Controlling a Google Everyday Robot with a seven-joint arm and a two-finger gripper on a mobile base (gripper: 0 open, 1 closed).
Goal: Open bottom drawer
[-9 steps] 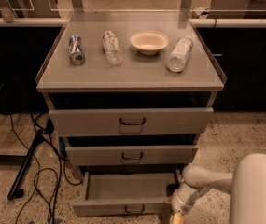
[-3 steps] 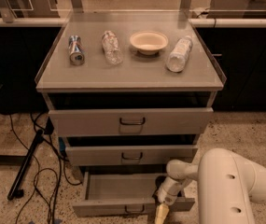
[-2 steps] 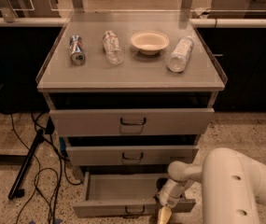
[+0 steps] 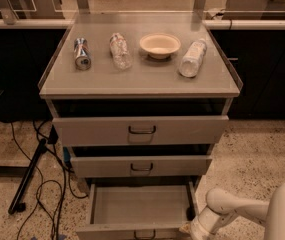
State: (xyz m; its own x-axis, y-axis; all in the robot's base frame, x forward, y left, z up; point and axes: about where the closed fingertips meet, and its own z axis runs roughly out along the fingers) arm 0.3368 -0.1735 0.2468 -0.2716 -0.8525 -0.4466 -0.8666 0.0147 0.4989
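Observation:
The bottom drawer (image 4: pixel 139 204) of the grey cabinet stands pulled out, its plain grey inside showing. Its front (image 4: pixel 107 232) with the small dark loop handle (image 4: pixel 144 235) lies at the picture's bottom edge. My gripper (image 4: pixel 186 229) is low at the bottom edge, just right of the drawer's front right corner, at the end of my white arm (image 4: pixel 222 206). Only a small tan part of it shows. The middle drawer (image 4: pixel 142 166) and the top drawer (image 4: pixel 142 130) are each a little way out.
On the cabinet top (image 4: pixel 142 79) lie a can (image 4: pixel 82 54), a clear bottle (image 4: pixel 120 50), a white bowl (image 4: pixel 160 44) and a white bottle (image 4: pixel 192 58). Black cables and a dark stand leg (image 4: pixel 29 176) lie on the floor at left. Dark counters stand behind.
My arm and gripper have swung right, from over the drawer's front right part to beside its right corner. The drawer stays pulled out.

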